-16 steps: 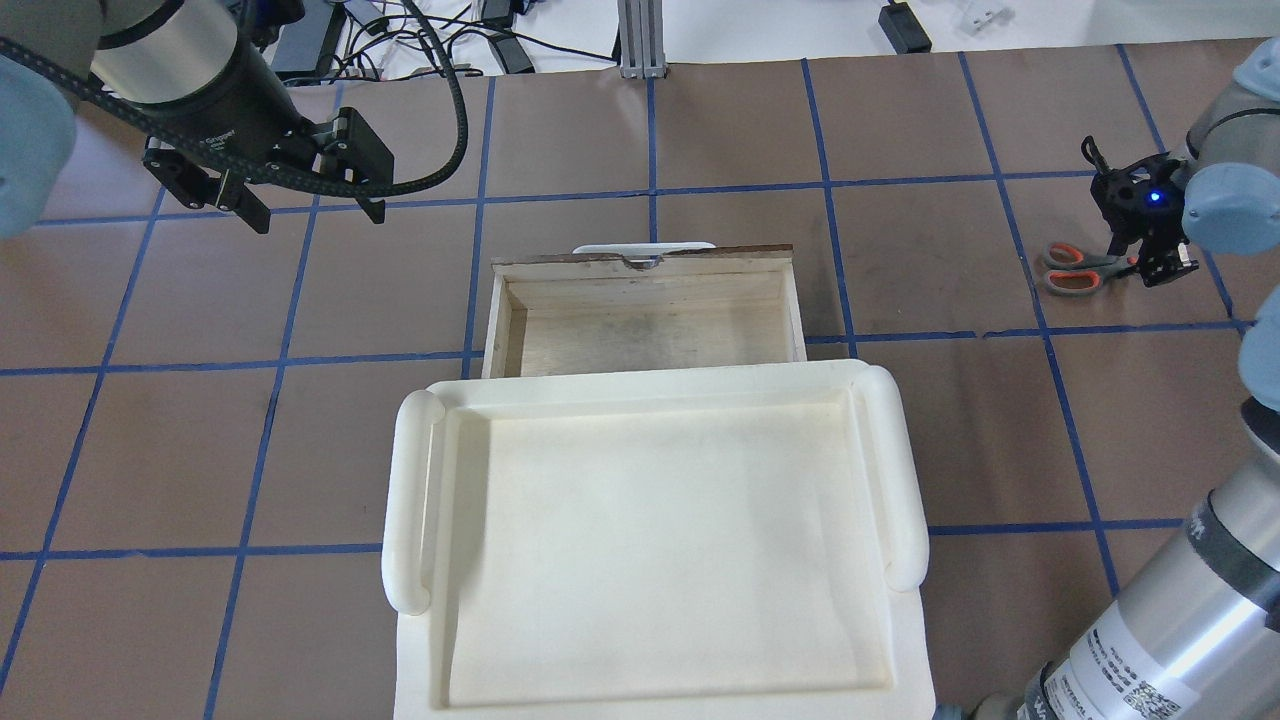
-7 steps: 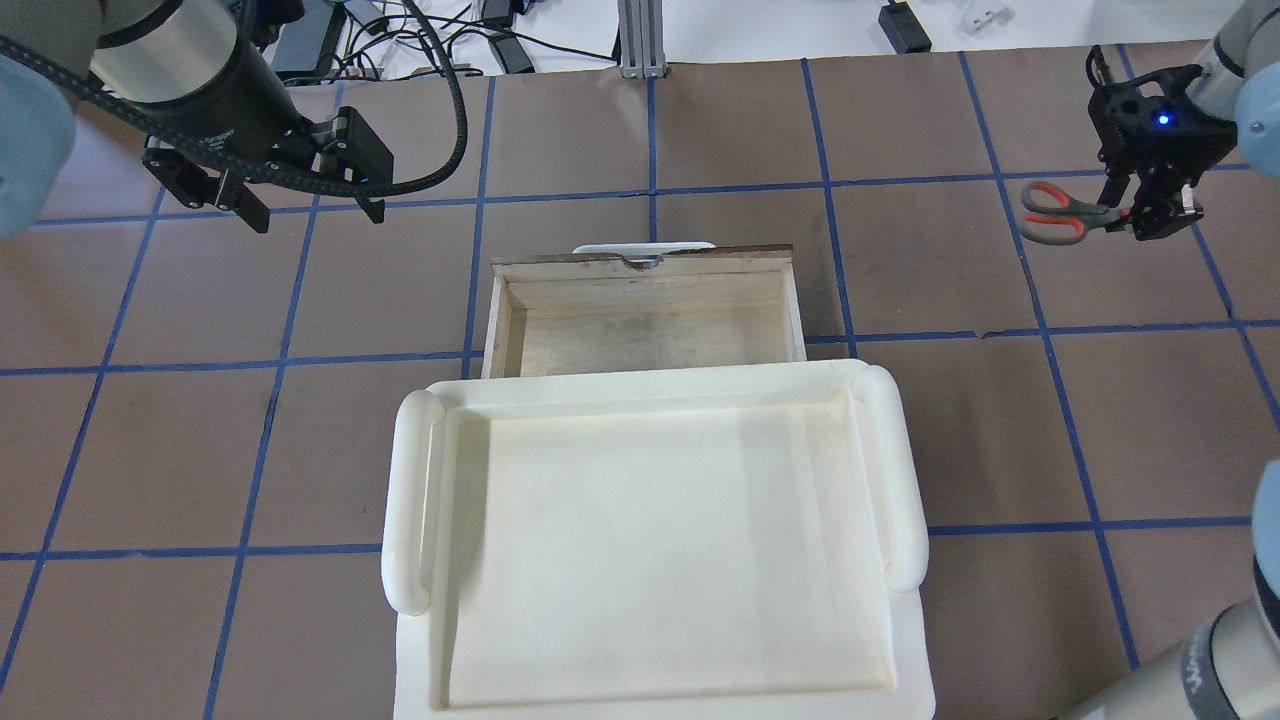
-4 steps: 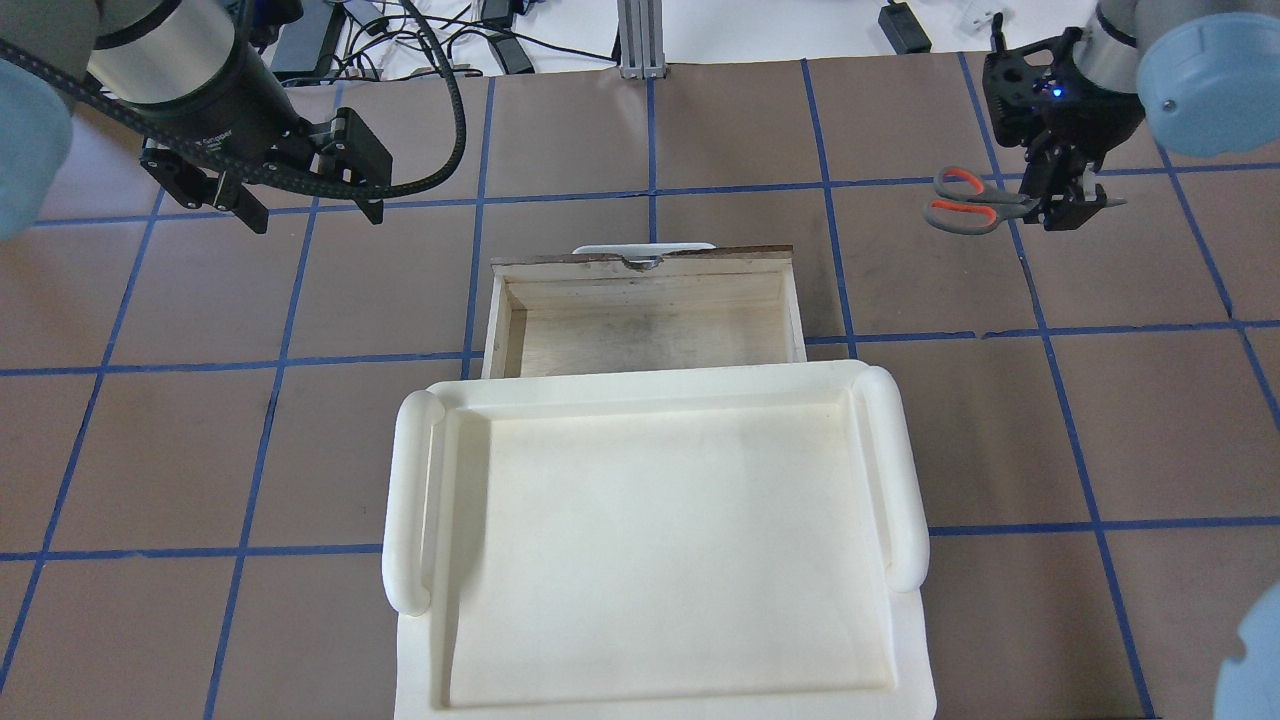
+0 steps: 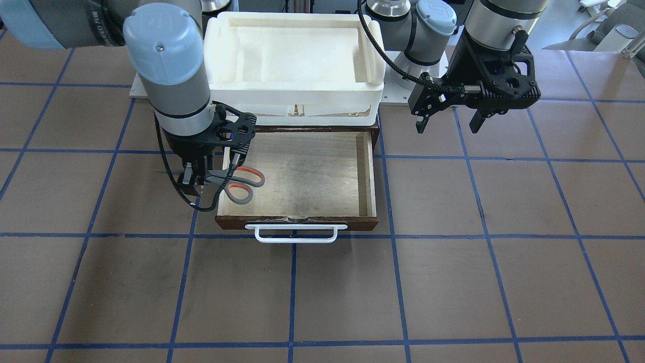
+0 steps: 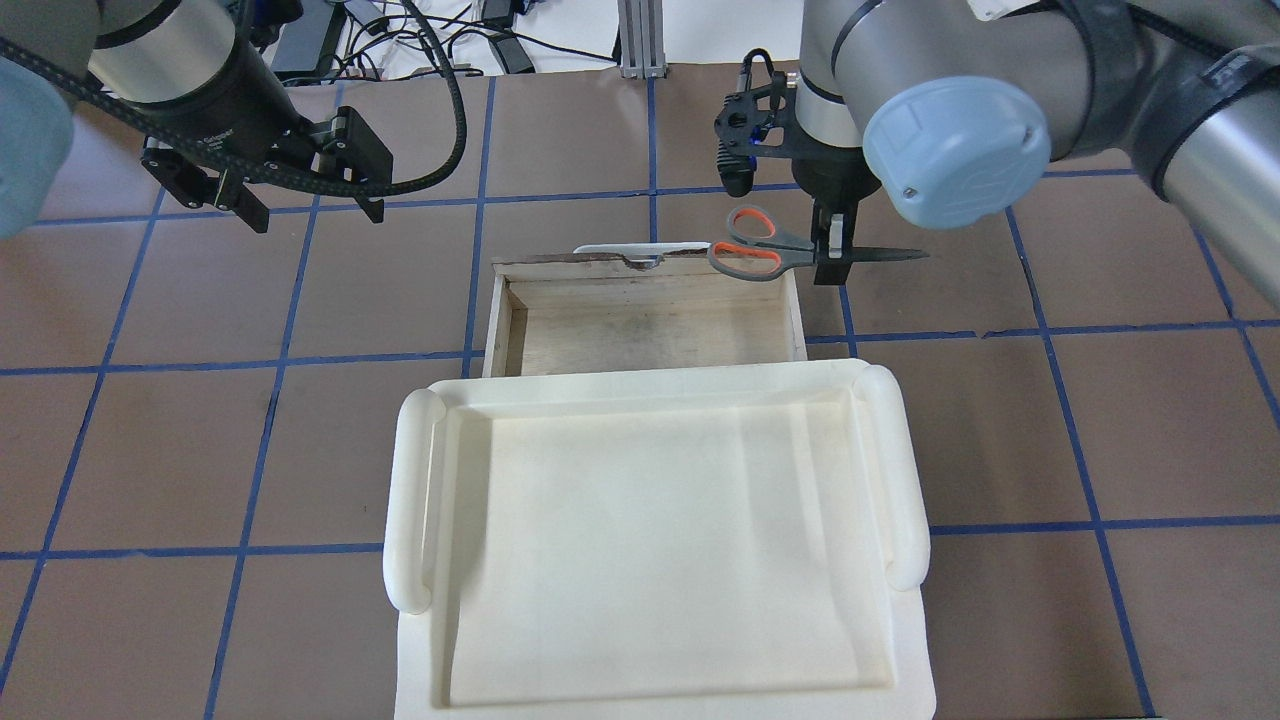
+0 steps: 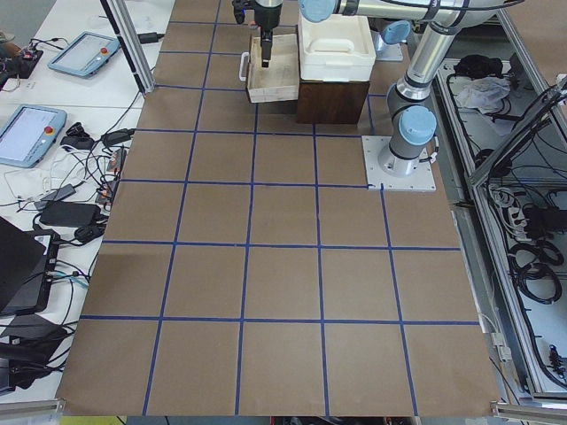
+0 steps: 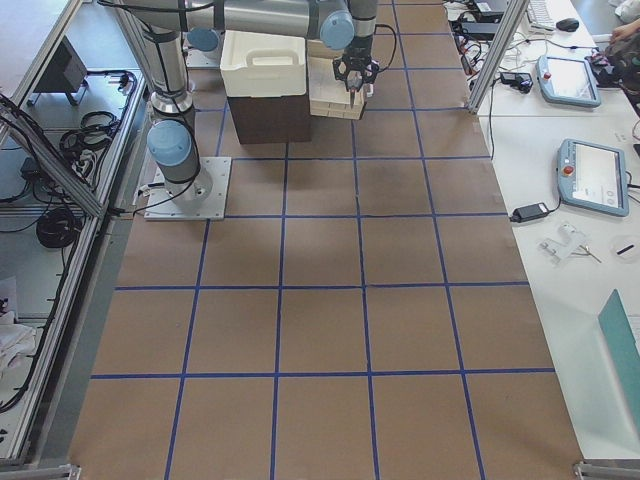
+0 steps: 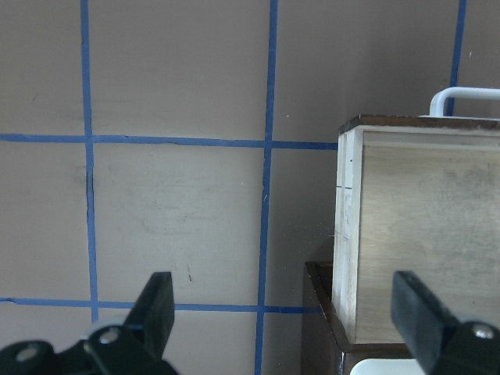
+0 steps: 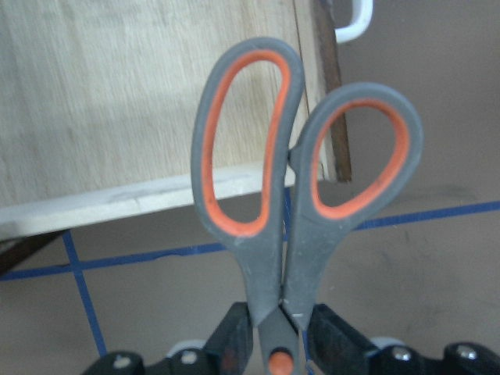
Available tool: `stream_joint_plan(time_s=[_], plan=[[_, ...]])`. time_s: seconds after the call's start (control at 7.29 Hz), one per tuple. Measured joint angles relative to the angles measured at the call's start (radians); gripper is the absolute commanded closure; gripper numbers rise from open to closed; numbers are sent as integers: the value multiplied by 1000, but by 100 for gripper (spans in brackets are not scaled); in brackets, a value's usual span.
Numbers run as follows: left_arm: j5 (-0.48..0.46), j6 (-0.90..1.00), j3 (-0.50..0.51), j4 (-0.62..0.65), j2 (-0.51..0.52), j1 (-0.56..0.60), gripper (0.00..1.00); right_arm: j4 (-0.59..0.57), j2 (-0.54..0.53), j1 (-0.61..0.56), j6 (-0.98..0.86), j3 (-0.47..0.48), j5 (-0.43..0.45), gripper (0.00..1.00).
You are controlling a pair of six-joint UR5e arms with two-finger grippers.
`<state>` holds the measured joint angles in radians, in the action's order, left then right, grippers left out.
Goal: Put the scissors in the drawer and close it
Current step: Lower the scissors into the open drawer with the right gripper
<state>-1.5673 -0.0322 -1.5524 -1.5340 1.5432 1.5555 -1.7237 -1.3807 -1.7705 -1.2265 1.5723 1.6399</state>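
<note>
scissors (image 9: 273, 262), grey oval loops lined orange, pale plywood drawer (image 5: 640, 340)

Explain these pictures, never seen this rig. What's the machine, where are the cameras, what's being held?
The machine is two robot arms at a brown table gridded with blue tape. Four pictures come from fixed cameras: one behind the robot looking down, one facing it, and one at each end of the table. The other two come from cameras on the wrists. On the table stands a dark cabinet with an open, empty wooden drawer and a white bin on top. The right gripper is shut on the scissors near their pivot. Their handles hang over the drawer's edge and the blades point away from it. The left gripper is open and holds nothing, off to the side.
</note>
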Motion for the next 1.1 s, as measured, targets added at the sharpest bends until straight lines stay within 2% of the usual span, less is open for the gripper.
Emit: stream_joint_plan(time_s=[0.27,1.1], plan=[[0,1,0,0,0,0,0,-5,5,-53,33,0,-41,100],[2,9,0,0,2,-1,0,-58,68,-227,62,0,-68,100]])
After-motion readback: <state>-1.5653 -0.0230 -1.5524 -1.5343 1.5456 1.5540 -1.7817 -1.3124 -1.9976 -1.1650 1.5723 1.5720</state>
